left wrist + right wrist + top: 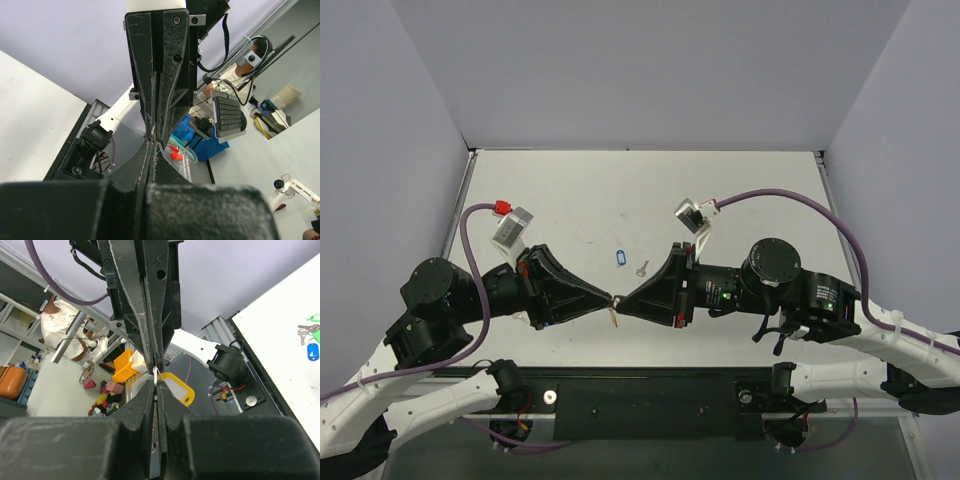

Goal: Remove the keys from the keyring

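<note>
My two grippers meet tip to tip above the table's near middle. The left gripper point(608, 297) point(152, 146) is shut on the thin metal ring of the keyring. A brass-coloured key hangs just below the meeting point. Opposite it, the right gripper point(623, 299) point(157, 377) is shut on a thin silver strip point(154, 442) that looks like one of the keys and runs back between its fingers. The join of ring and key is hidden by the fingertips.
A blue tag point(620, 257) point(312, 350) and a loose silver key point(642, 267) point(302, 333) lie on the white table behind the grippers. A green tag point(314, 317) lies apart from them. Walls stand on three sides of the table point(740, 190).
</note>
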Controlling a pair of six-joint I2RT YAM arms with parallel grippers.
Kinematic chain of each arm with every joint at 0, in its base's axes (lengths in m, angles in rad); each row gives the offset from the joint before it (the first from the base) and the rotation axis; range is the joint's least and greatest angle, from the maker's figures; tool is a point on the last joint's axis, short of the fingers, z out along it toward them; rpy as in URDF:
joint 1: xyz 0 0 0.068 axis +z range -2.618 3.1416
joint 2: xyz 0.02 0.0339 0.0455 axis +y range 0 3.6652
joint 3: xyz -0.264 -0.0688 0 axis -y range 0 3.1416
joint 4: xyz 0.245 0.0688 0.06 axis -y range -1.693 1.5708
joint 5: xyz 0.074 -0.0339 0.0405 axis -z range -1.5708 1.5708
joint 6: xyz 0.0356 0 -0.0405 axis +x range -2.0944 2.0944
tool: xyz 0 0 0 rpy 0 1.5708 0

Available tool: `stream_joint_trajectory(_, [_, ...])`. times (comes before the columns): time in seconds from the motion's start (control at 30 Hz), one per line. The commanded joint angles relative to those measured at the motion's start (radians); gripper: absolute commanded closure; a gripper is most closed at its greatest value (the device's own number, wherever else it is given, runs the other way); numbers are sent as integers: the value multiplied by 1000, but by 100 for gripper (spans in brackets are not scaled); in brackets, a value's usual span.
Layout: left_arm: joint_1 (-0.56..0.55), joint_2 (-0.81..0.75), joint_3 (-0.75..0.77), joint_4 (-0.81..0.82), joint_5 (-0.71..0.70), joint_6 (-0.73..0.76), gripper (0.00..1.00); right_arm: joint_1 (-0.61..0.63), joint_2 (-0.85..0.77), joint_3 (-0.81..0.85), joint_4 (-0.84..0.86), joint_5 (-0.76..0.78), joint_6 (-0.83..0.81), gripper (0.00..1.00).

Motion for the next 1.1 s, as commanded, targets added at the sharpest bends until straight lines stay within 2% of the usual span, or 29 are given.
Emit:
stream_joint_trajectory(0.0, [-6,57,13,-29,59,7,100,5,46,42,84,-16,-12,100])
stream_joint_trajectory(0.33, [-6,88,22,-44,111,1,100,8,75,67,24,-35,-23,100])
stream_joint_trajectory(0.7, [-6,77,53,-100,47,31,100,7,68,61,15,-27,-26,100])
stream_joint_trajectory(0.77, [-6,71,56,-103,33,36,95,8,65,59,15,-24,-26,100])
stream_joint_trajectory(0.87, [-6,65,67,-113,13,42,77,7,59,54,13,-21,-28,100])
stream_joint_trajectory(0.9, [-6,64,68,-115,5,44,74,8,54,51,13,-17,-28,100])
stream_joint_trajectory(0.97, [-6,51,76,-116,-15,45,59,8,53,48,13,-18,-28,100])
stream_joint_trajectory(1.07, [-6,38,84,-118,-47,56,50,8,48,45,12,-16,-29,100])
